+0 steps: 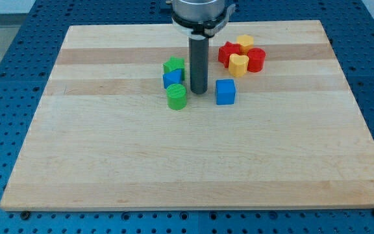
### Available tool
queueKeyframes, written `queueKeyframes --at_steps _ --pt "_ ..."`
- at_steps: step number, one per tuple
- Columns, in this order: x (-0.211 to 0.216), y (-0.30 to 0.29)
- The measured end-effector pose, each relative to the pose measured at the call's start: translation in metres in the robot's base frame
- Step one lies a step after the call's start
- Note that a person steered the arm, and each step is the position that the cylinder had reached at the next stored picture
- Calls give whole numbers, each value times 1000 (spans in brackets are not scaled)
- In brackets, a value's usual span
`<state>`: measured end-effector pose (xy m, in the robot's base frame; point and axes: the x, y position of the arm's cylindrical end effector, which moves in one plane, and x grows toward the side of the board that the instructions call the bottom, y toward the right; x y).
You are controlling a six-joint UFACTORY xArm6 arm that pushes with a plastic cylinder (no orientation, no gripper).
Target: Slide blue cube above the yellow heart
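Broadly, a pale wooden board (193,156) fills most of the view, lying on a blue perforated table (5,39) that shows around its edges. The arm's grey housing (199,13) enters from the view's top, and a straight dark rod (198,62) hangs down from it to the board. The arm carries no gripper, so nothing is grasped or clenched; the rod simply stands upright with its end on the wood.

That end, called my tip (199,91) on this rig, sits between two groups of blocks. Just to the view's right of it, apart from it by a small gap, is the blue cube (225,91), standing alone. To the view's left of the rod is a tight cluster: a green star-like block (173,65) at the top, a second blue block (172,78) touching it just below, and a green cylinder (176,96) at the bottom, close beside the tip.

Toward the view's upper right lies another cluster. The yellow heart (238,64) sits at its lower middle, with a red block (227,51) to its left, a red cylinder (256,59) to its right and a yellow block (244,43) above it, all touching or nearly so. The blue cube lies below the yellow heart and slightly to the view's left of it, near but not touching.
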<state>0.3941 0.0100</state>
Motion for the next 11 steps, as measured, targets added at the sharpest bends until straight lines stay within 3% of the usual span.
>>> queueKeyframes --at_steps 2,4,7,11 --pt "-22 39" --pt "-17 82" --pt "32 70" --pt "20 69"
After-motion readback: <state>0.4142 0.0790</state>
